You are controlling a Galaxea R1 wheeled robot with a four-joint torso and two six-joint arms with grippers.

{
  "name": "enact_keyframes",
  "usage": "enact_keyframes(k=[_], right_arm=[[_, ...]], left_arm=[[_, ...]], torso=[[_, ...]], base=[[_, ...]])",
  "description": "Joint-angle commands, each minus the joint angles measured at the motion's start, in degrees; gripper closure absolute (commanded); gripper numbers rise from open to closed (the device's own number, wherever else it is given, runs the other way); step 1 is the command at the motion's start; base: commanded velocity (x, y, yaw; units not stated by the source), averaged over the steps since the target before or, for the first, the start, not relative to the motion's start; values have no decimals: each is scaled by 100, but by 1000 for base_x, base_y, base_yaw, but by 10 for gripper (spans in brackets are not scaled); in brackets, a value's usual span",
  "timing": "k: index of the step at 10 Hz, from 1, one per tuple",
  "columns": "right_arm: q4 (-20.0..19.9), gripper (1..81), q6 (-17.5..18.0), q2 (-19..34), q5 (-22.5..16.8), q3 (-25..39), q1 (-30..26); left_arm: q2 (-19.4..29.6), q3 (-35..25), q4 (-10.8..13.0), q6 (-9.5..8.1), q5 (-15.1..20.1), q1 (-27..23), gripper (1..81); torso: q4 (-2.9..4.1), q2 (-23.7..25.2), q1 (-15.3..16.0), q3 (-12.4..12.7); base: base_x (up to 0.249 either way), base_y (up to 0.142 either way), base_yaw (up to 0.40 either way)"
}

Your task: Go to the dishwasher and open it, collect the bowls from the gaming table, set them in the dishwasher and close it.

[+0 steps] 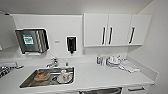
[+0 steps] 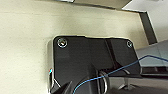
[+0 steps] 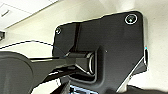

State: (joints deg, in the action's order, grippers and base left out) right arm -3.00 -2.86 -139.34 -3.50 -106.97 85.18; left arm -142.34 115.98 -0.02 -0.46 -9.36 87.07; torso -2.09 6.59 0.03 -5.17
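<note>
- Now at kitchenette, robot parked square to white counter [image 1: 100, 75]; head cam looks down over it, prob. lined up this close because the dishwasher sits under the worktop.
- Dishwasher [image 1: 101, 91]: just a strip of steel-grey front at near edge of counter, right of sink, left of a white drawer front w/ dark handle [image 1: 136, 89]. Door looks shut; too little in view to be sure.
- Sink [image 1: 27, 83] set in counter at left, steel, tap [image 1: 52, 62] on far side. Dishes inside: something orange-brown [image 1: 41, 75] and a white plate/cup item [image 1: 65, 76], likely left for washing. Can't tell if any are the task's bowls.
- Far right on counter: stacked white crockery [image 1: 113, 61] and a folded cloth [image 1: 128, 66], tucked into the corner, out of the working area.
- Wall: paper towel dispenser [image 1: 32, 41] above sink, dark soap dispenser [image 1: 71, 45] beside it, both within reach of the tap. White wall cabinets [image 1: 117, 30] at right, dark bar handles.
- Left wrist view: pale floor, robot's own dark plate, blue cable across. Fingers apart or together: can't tell.
- Right wrist view: same sort of thing, dark plate over pale floor. Fingers: can't tell.
- Judgement: opening step not yet begun; bowls to collect and gaming table are elsewhere.
</note>
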Motion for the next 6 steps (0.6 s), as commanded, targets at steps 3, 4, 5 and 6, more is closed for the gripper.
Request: enact_keyframes(k=[3,4,5,6], right_arm=[[-43,10,40,1712,-353,2118,-681],[-43,10,40,1969,-318,2437,-760],[-43,10,40,2213,-318,2751,-883],[-43,10,40,2346,-318,2902,-971]], left_arm=[[1556,-1567,55,-24,-382,-203,10],[1857,-1947,55,-24,-470,-203,10],[2146,-2288,55,-24,-601,-203,10],[2323,-2475,55,-24,-698,-211,10]], torso=[[0,765,485,-744],[0,957,605,-926],[0,1154,732,-1113],[0,1368,870,-1317]], base=[[0,0,0],[0,0,0],[0,0,0],[0,0,0]])
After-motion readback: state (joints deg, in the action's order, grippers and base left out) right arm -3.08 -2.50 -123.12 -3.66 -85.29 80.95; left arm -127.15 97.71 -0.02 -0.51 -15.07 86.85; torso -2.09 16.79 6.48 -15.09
